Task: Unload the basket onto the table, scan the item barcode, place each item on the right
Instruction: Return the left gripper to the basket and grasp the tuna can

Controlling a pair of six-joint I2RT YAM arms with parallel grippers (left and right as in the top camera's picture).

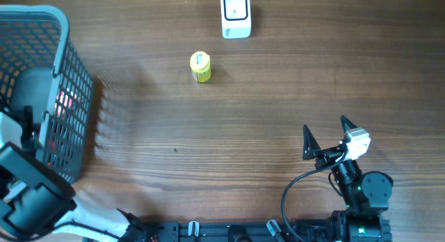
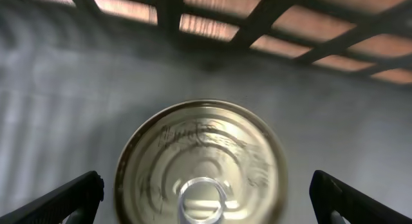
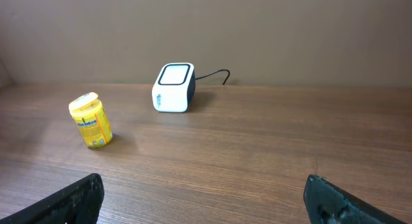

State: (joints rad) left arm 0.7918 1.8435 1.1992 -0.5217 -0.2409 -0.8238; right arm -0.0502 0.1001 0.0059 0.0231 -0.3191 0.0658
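The left gripper (image 2: 206, 185) is spread wide inside the basket (image 1: 69, 54) at the far left, one finger on each side of a pull-ring can (image 2: 199, 147) and not closed on it. The right gripper (image 1: 325, 125), also spread wide and empty, hangs over the near right of the table. A yellow jar (image 1: 200, 67) stands near the scanner (image 1: 236, 14) at the far edge.

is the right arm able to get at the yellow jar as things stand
Probably yes: the right gripper is open, only bare table lies between it and the yellow jar, and the scanner stands apart.
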